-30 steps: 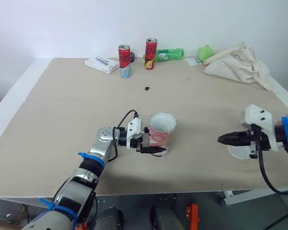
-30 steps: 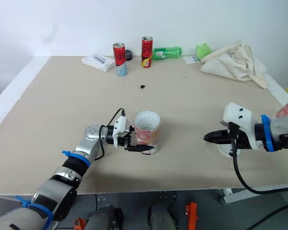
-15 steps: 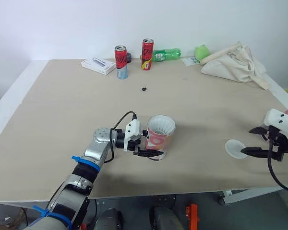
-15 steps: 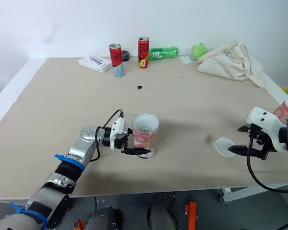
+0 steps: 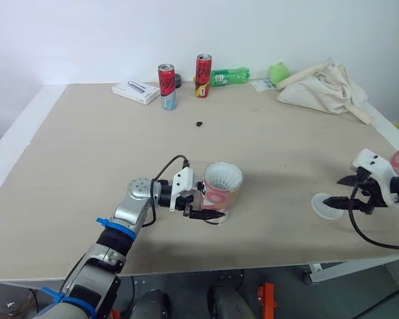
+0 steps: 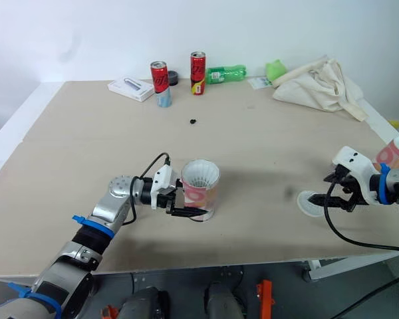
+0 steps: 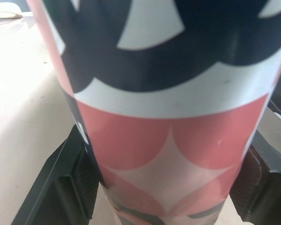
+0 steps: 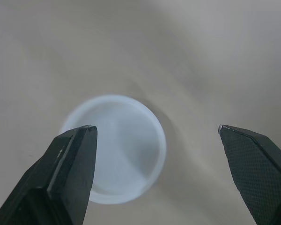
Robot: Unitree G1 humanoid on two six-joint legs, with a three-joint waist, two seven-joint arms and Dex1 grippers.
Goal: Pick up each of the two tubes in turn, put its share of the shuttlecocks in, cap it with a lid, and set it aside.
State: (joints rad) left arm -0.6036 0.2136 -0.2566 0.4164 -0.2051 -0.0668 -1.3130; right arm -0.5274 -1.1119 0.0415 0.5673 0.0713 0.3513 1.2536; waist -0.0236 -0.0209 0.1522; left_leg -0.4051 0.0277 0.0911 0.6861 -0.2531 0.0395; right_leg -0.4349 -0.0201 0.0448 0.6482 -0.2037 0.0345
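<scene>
Two cans, bottle, bag behind tube

A plain test room or laboratory bench rather than a home. A broad beige worktop with a bare, unfinished surface stands against an undecorated white wall. Only stray items line its far edge: a white box at 11 o'clock, a red can and a second red can near 12 o'clock, a green bottle lying on its side just beside them, and a crumpled cloth bag at 2 o'clock.
</scene>
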